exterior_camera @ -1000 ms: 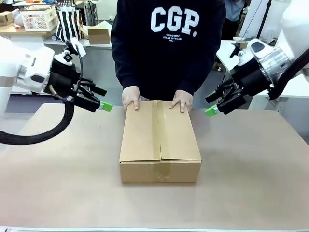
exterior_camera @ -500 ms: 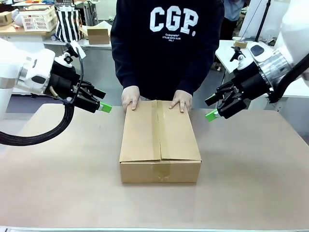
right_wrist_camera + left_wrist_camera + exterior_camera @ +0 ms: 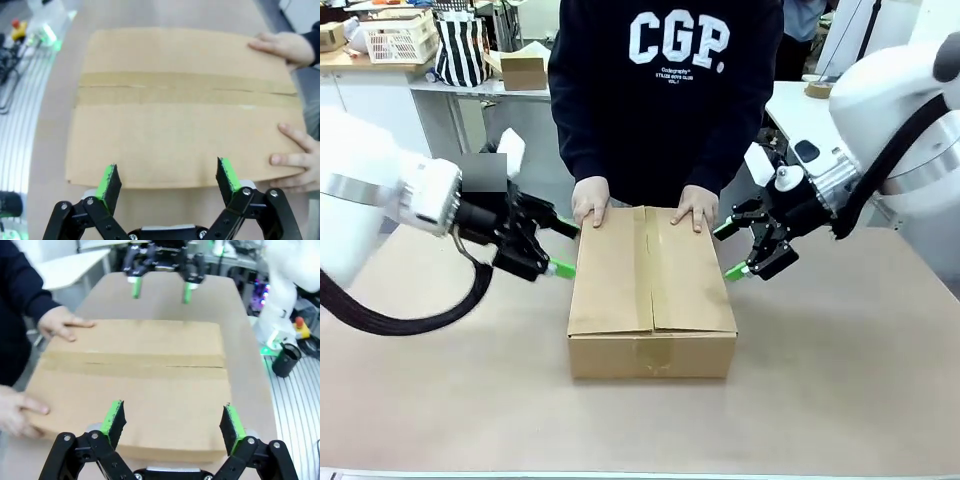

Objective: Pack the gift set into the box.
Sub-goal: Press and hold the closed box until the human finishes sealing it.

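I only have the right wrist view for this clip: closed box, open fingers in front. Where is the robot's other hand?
Observer: The left hand is open beside the box's left side, facing yours.
Operator: Is mine touching the box?
Observer: From the front, the right hand sits close beside the box's right side, toward its far end; contact cannot be told.
Operator: And the box's front face?
Observer: A strip of tape runs down its middle from the top seam.
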### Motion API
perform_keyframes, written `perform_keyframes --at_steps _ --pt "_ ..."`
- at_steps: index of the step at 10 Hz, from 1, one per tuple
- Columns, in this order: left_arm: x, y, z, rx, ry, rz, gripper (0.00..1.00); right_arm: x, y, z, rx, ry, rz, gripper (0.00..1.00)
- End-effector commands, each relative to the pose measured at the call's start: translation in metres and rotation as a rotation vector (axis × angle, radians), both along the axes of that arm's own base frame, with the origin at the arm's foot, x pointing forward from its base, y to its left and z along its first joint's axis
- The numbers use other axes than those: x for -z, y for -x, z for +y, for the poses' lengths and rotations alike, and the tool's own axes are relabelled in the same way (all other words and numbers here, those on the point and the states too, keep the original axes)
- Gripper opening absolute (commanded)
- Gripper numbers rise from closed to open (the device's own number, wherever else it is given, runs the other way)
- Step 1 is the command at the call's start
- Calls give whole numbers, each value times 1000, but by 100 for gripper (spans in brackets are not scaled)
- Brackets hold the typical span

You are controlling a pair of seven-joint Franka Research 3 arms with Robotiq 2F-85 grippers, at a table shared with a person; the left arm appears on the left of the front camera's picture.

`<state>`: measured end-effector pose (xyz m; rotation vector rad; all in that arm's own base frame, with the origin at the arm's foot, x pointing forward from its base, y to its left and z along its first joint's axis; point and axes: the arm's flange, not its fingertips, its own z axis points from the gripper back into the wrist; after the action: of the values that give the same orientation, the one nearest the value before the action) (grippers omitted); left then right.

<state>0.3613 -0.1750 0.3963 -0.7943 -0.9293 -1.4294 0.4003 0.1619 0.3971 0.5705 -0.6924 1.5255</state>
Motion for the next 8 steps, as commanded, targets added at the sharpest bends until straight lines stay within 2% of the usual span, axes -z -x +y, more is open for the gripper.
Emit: perform_keyframes --at_steps 1,2,4,6,8 --pt "32 -13 -14 103 63 -45 100 21 -13 9 37 -148 -22 100" --pt "43 -14 -23 126 64 -63 100 30 -16 13 65 -180 -4 100" --pt "63 -18 -41 126 40 -46 100 48 -21 20 55 -195 30 100" --pt "72 -21 -48 98 53 -31 100 67 -25 23 58 -221 37 100" --pt "78 -24 -50 75 48 -22 100 82 -27 27 27 -230 79 100"
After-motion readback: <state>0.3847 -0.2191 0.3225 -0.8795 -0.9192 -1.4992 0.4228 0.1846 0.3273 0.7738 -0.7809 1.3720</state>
